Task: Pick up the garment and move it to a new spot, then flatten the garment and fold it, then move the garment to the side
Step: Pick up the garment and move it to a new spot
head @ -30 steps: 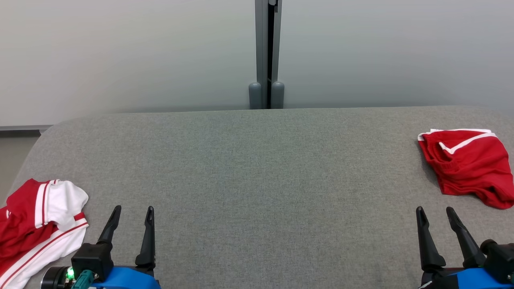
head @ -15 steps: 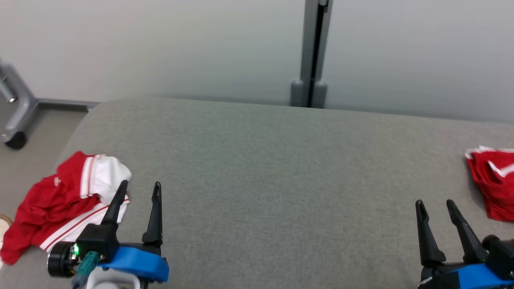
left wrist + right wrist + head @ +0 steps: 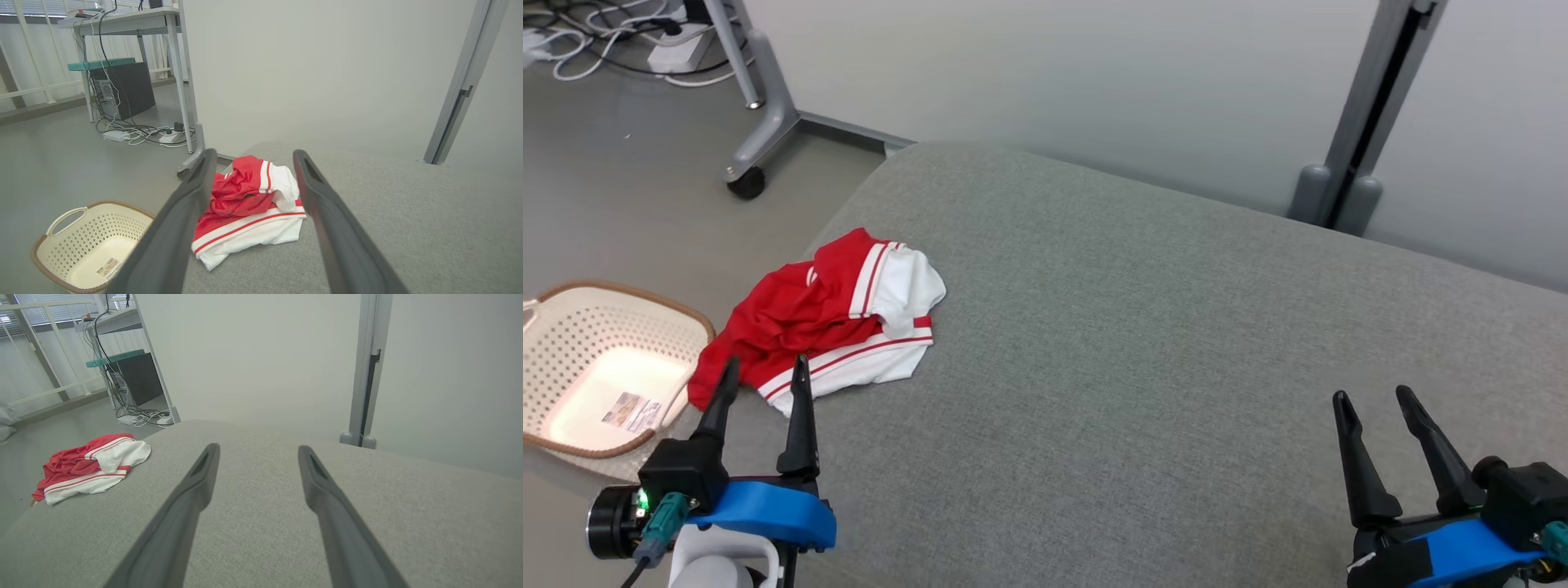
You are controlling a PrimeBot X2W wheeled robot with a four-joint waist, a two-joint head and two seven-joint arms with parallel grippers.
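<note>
A crumpled red and white garment (image 3: 833, 327) lies at the left edge of the grey padded table (image 3: 1143, 359). My left gripper (image 3: 764, 371) is open, its tips just short of the garment's near edge. In the left wrist view the garment (image 3: 249, 204) sits between and beyond the two spread fingers (image 3: 186, 200) of the left gripper (image 3: 253, 157). My right gripper (image 3: 1372, 400) is open over bare table at the lower right. The right wrist view has the garment (image 3: 90, 467) far off to the left of the right gripper (image 3: 257, 448).
A cream perforated basket (image 3: 572, 327) stands on the floor left of the table, also seen in the left wrist view as the basket (image 3: 61, 245). A wheeled desk leg (image 3: 760, 122), cables, and a grey post (image 3: 1356, 155) stand behind the table's far edge.
The head camera has turned left, bringing the basket and floor into view and losing the red shorts at the right. The left gripper now points at the garment's near edge.
</note>
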